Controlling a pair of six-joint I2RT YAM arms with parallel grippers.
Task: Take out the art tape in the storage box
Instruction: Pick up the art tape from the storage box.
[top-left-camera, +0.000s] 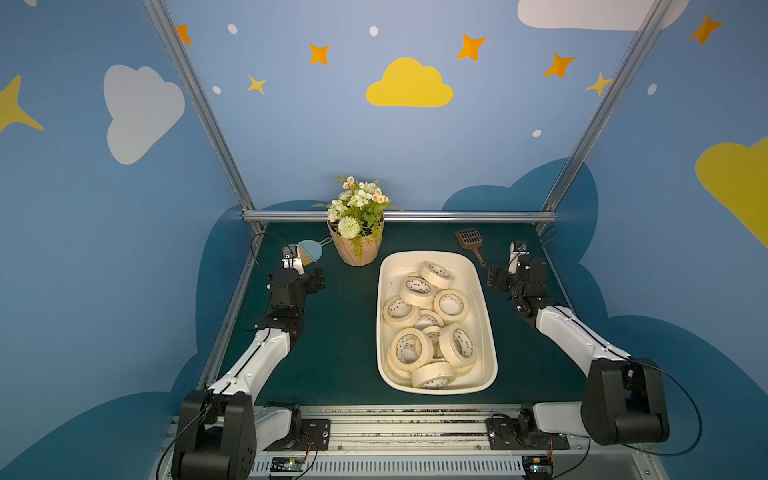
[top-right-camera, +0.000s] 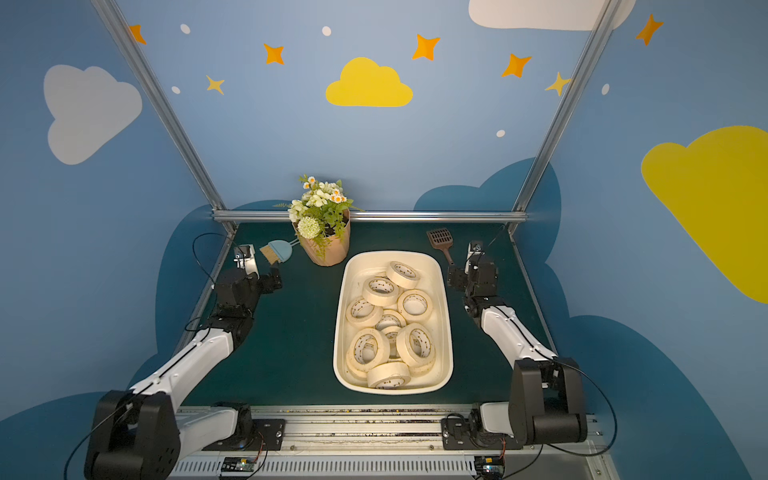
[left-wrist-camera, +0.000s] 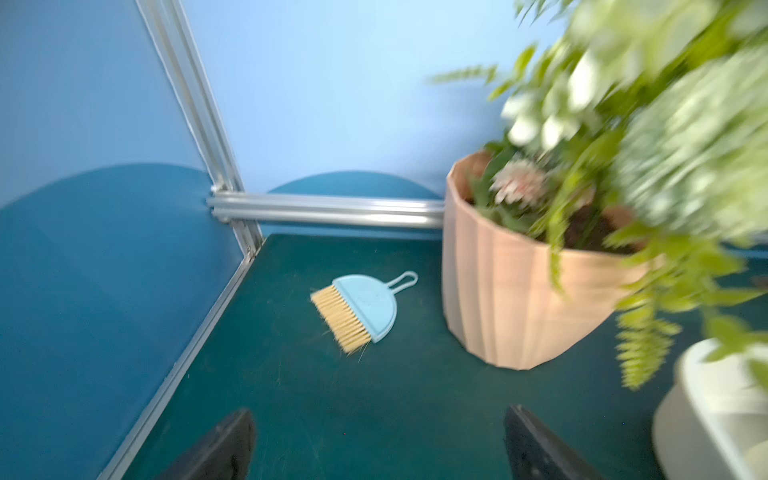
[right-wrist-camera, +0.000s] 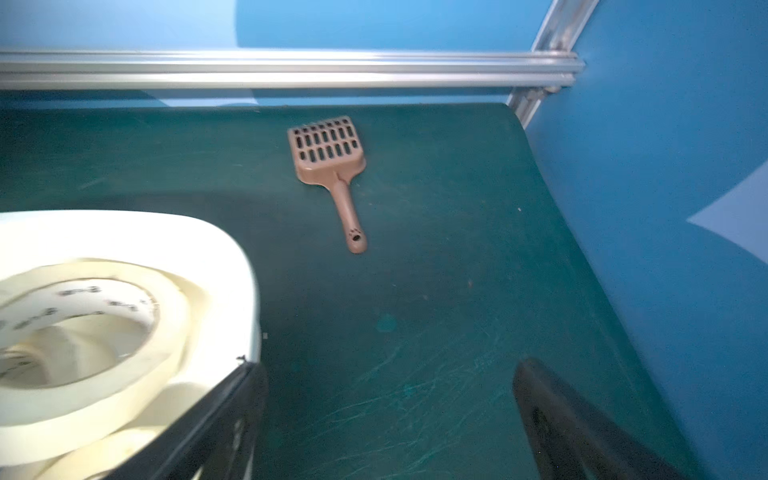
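top views: nearest the lens, the mounting rail (top-left-camera: 407, 428) is carrying both arm bases, so each arm is reaching forward along its own side of the green mat (top-left-camera: 332, 340). the storage box (top-left-camera: 379, 324) is sitting lengthwise between the arms, right of centre, probably so that either gripper can be reaching in. the art tape (top-left-camera: 417, 291) is all lying inside it. the rolls are piling loosely, some flat, some leaning on edge against neighbours, and none is lying out on the mat. judgement: removal is not yet beginning. the left gripper (top-left-camera: 316, 279) is hanging well apart from the box, near the flowerpot (top-left-camera: 359, 251) and the small blue brush (top-left-camera: 309, 251). the right gripper (top-left-camera: 496, 279) is hovering just beside the box's right rim, near the brown slotted scoop (top-left-camera: 469, 239).

left wrist view: the jaws are standing wide apart over bare mat, gripping nothing. the picture is blurring. the brush is lying flat ahead, with the pot beside it.

right wrist view: the jaws are spreading wide, empty. one finger (right-wrist-camera: 232, 415) is overlapping the box rim in the picture, with a roll just inside it.

writing: dark print is running round the white inner cores, too blurred to read. a small paw mark (right-wrist-camera: 355, 230) is showing near the scoop's handle hole. no brand is reading legibly.
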